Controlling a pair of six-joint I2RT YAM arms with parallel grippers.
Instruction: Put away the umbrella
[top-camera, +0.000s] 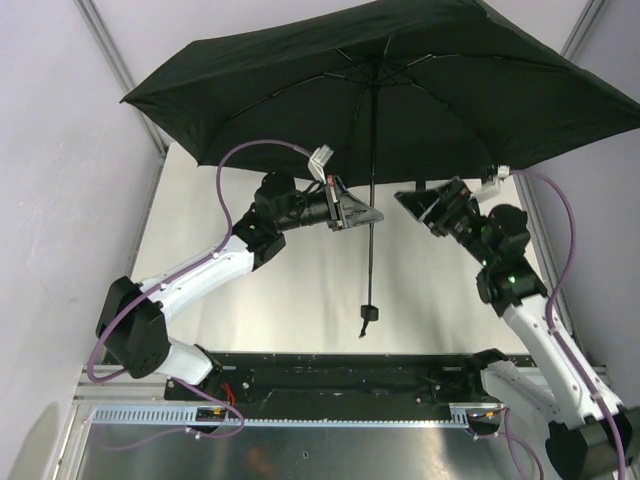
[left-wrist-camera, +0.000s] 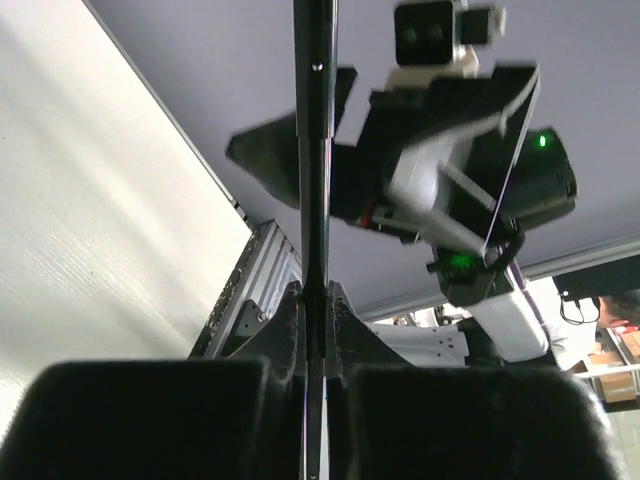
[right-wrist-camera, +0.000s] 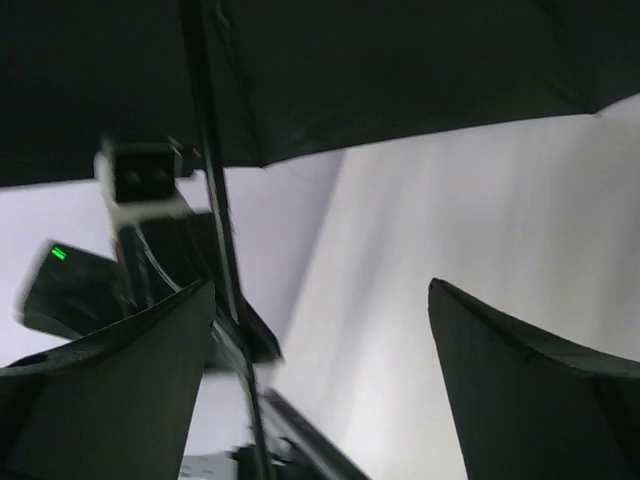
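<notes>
Umbrella open, in left tool

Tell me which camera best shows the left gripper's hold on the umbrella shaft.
Left wrist: the left gripper is shut on the umbrella's shaft, close up. Top external shows it small; right wrist shows the shaft blurred.

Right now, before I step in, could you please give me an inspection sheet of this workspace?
Surface: white table, partly under the canopy.
Job's things: black umbrella fully open, held off to the far side; shaft runs down to a free handle end.
Clutter: nothing seen.
Grippers: left gripper shut on the shaft; right gripper open, beside the shaft, holding nothing.
Cables: purple cables loop along both arms, the left one arching close under the canopy.
Surroundings: pale walls, metal frame posts.
</notes>
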